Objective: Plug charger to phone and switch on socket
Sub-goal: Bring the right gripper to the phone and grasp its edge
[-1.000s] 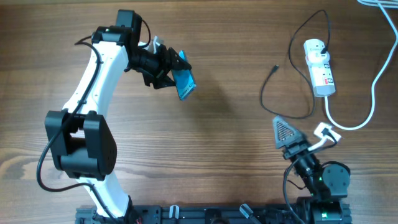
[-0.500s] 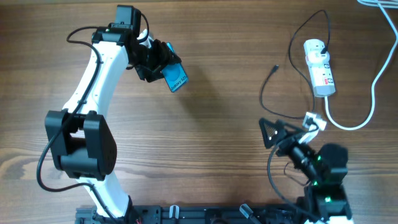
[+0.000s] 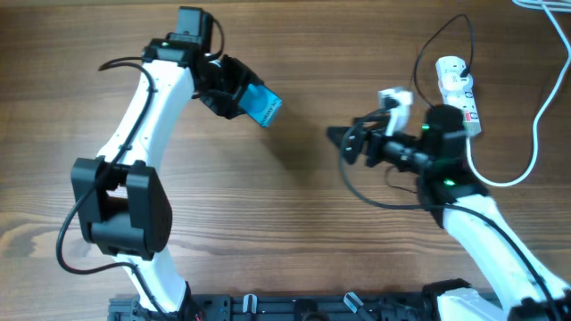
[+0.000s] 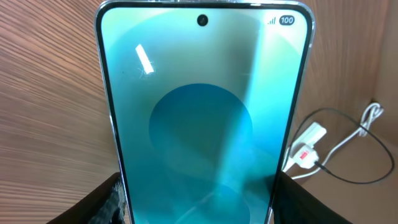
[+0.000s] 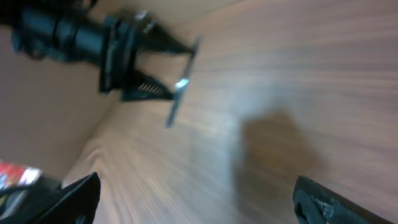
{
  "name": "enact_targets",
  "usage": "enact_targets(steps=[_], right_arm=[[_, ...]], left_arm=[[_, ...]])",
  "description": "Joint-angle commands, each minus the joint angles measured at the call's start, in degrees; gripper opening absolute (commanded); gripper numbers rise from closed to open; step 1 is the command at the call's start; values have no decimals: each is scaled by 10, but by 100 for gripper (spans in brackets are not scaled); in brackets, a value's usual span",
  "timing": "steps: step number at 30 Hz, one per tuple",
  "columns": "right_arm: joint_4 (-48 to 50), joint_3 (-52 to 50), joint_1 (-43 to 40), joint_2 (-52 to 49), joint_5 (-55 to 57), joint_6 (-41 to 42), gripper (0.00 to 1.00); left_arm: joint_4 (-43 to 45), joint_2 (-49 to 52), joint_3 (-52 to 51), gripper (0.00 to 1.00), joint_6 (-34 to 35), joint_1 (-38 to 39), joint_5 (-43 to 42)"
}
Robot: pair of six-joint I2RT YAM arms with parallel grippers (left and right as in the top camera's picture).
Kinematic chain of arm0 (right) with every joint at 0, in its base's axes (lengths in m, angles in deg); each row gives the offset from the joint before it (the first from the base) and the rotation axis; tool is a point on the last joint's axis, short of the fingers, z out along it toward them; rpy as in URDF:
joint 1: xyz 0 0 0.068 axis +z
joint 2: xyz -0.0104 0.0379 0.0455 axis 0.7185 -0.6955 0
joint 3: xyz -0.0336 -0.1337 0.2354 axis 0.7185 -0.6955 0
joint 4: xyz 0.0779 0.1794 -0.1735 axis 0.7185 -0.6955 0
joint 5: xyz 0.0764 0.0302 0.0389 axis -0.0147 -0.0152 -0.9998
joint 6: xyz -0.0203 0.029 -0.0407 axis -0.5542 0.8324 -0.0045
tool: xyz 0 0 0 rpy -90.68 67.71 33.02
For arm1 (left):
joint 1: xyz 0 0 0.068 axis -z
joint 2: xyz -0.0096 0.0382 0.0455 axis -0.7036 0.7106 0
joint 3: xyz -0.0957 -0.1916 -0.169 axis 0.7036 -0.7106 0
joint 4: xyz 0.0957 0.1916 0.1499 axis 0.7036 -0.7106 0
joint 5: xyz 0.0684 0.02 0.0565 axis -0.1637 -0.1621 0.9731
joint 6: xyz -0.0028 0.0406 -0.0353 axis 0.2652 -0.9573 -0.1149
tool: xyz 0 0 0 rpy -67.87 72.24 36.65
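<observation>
My left gripper (image 3: 239, 96) is shut on the phone (image 3: 263, 106) and holds it tilted above the table at the upper left. In the left wrist view the teal screen of the phone (image 4: 202, 118) fills the frame between my fingers (image 4: 199, 202). My right gripper (image 3: 343, 143) is open and empty at mid table, pointing left toward the phone. Its wrist view (image 5: 199, 199) is blurred and shows the phone (image 5: 180, 87) edge-on. The white socket (image 3: 458, 96) lies at the upper right. The thin black charger (image 3: 439, 37) runs from it; its tip is hidden behind my right arm.
The socket's thick white cord (image 3: 538, 125) loops at the right edge. The left wrist view shows the socket (image 4: 306, 144) and the cords (image 4: 354, 134) far off. Bare wood lies between the two grippers.
My right arm swung from the front right up to mid table and now points left at the phone. My left gripper shifted slightly forward and turned the phone.
</observation>
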Motion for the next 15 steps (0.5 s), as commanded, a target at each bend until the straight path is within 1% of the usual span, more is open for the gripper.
enact_targets(steps=[1, 4, 5, 11, 15], right_arm=[[68, 8, 64, -39, 49, 35, 99], [79, 8, 93, -49, 140, 52, 100], [82, 8, 98, -50, 153, 58, 100], [107, 8, 105, -60, 163, 83, 99], [106, 8, 105, -70, 178, 109, 93]], left_arm=[[12, -22, 12, 50, 52, 35, 9], [12, -22, 12, 50, 53, 57, 18], [12, -22, 12, 50, 54, 66, 17], [17, -22, 12, 50, 77, 101, 17], [33, -22, 12, 50, 80, 118, -3]])
